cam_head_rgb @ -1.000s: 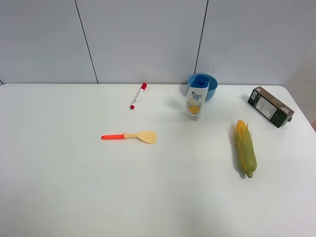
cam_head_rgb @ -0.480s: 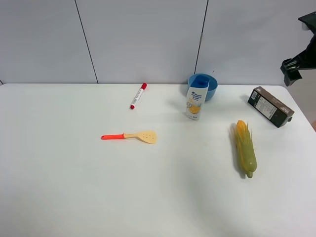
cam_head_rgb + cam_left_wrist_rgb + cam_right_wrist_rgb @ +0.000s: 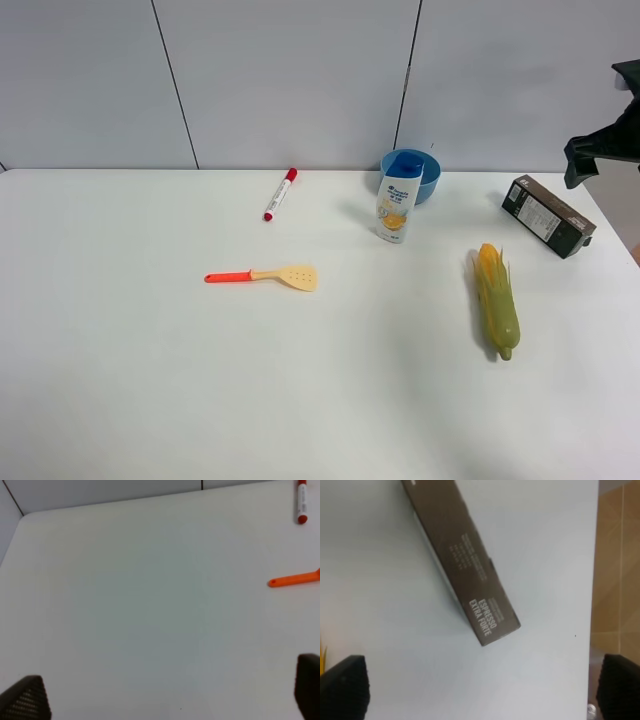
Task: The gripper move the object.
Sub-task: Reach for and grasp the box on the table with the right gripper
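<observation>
Table (image 3: 150, 380) bears carton (image 3: 548, 216); right claw (image 3: 480, 687) parted.

White print on dark brown carton (image 3: 462, 562): "ESPRESSO EXTRA FORTE"; smaller lines illegible

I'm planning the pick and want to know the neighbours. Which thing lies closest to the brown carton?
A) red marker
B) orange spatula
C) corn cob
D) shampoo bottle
C: in the high view the corn cob lies a short way from the brown carton; the rest sit farther left.
</observation>
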Robot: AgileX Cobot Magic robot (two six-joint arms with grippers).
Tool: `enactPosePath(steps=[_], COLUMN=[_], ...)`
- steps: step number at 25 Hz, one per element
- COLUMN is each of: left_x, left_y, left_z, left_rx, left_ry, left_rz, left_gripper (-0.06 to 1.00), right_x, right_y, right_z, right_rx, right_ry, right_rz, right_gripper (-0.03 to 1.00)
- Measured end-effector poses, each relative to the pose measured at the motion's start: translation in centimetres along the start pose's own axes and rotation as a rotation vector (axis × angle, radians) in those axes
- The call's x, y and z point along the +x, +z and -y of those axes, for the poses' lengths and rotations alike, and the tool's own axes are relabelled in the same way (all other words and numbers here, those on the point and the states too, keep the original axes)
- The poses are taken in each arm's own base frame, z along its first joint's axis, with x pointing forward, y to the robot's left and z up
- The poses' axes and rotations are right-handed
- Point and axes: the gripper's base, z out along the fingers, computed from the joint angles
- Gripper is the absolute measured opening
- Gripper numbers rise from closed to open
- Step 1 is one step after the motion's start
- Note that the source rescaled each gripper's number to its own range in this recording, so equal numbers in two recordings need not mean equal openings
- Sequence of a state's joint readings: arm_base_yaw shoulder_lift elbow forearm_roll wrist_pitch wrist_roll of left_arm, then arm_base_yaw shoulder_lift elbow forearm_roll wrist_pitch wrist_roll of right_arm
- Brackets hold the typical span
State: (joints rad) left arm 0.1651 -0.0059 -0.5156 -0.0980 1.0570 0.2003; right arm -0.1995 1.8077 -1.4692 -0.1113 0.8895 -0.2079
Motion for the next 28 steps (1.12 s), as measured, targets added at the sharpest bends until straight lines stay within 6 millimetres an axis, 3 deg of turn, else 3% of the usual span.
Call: enactPosePath(steps=[5,12,28], left_x=[0.0,0.0,0.0], left_y=[0.0,0.0,0.0], left_z=[0.0,0.0,0.0], left_rx=[0.000,0.000,0.000], left_ry=[0.000,-0.001,0.000], left_rz=[0.000,0.000,0.000], left_gripper=[1.00,1.00,1.00], right_x=[0.3,-0.5,-0.3], right_y=[0.1,0.8,8.9], right_z=[1.4,1.3,0.6], right_rx=[-0.046,-0.086,-0.110], right_ry=[0.063,0.033,-0.030], right_rz=[0.020,0.103,0.059], right_gripper=[0.92,0.92,0.92])
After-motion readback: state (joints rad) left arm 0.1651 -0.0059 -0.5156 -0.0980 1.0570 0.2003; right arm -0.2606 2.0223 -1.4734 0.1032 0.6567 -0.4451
